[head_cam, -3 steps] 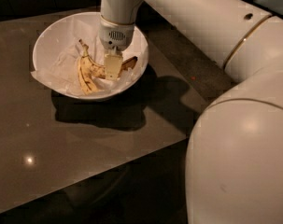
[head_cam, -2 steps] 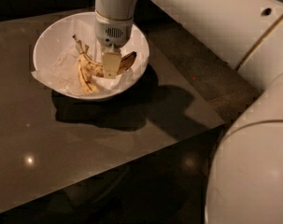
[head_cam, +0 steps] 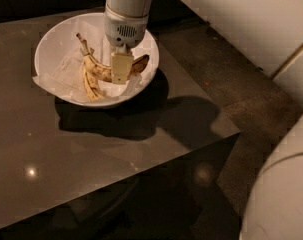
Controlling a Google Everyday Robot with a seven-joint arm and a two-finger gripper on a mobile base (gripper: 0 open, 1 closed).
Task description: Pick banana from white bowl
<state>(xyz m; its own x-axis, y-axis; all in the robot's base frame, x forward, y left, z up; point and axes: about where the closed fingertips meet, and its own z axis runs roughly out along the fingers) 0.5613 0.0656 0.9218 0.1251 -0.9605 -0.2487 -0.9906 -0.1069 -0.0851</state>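
Note:
The white bowl (head_cam: 51, 39), lined with crumpled white paper, stands at the table's far left. The banana (head_cam: 98, 70) is strongly curved and speckled. Its stem points up at the left and its dark tip points right. It crosses the bowl's middle. My gripper (head_cam: 121, 76) reaches straight down into the bowl and is shut on the banana near its middle. One pale finger (head_cam: 121, 64) shows in front of the fruit; the other is hidden behind it. A shorter, streaked banana (head_cam: 89, 86) lies on the paper just below and left.
The dark glossy table (head_cam: 91, 149) ends at a front edge and a right corner near the middle right. Dark speckled floor (head_cam: 241, 94) lies to the right. My white arm and body (head_cam: 281, 184) fill the right side.
My gripper has risen slightly over the curved banana's middle. The banana's stem end now sits a little higher in the bowl.

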